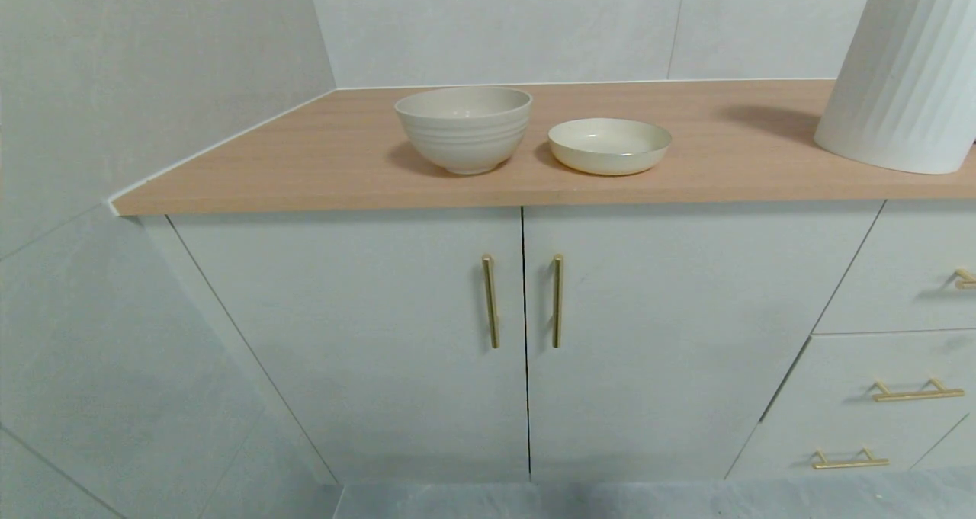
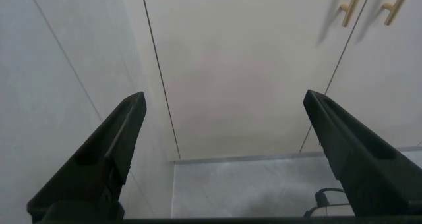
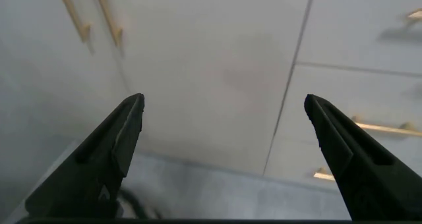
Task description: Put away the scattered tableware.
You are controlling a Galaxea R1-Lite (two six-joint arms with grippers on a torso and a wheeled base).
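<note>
**Head view.** A wooden countertop [image 1: 305, 161] runs into the corner of a tiled wall [image 1: 152, 62]. Two cream pieces of tableware stand upright on it, near its front edge: a deep ribbed bowl [image 1: 463, 129] and, just beside it on the right without touching, a shallow dish [image 1: 609, 145]. Well apart from them, at the right edge, stands a white fluted container [image 1: 903, 69]. Below the countertop, two shut cabinet doors [image 1: 366, 336] meet at a vertical seam, with a pair of upright gold handles [image 1: 491, 302] flanking it. To the right is a stack of drawers [image 1: 877, 366] with horizontal gold pulls.

**Left wrist view.** The left gripper [image 2: 224, 99] hangs low in front of the cabinet doors. Its two dark fingers [image 2: 112, 151] are spread wide and the claw holds no object. The pale door front and a strip of grey floor [image 2: 264, 184] show between them.

**Right wrist view.** The right gripper [image 3: 224, 100] faces the cabinet front, where the doors border the drawers. Its claw is likewise spread wide, with only the cabinet front and grey floor seen in the gap
</note>
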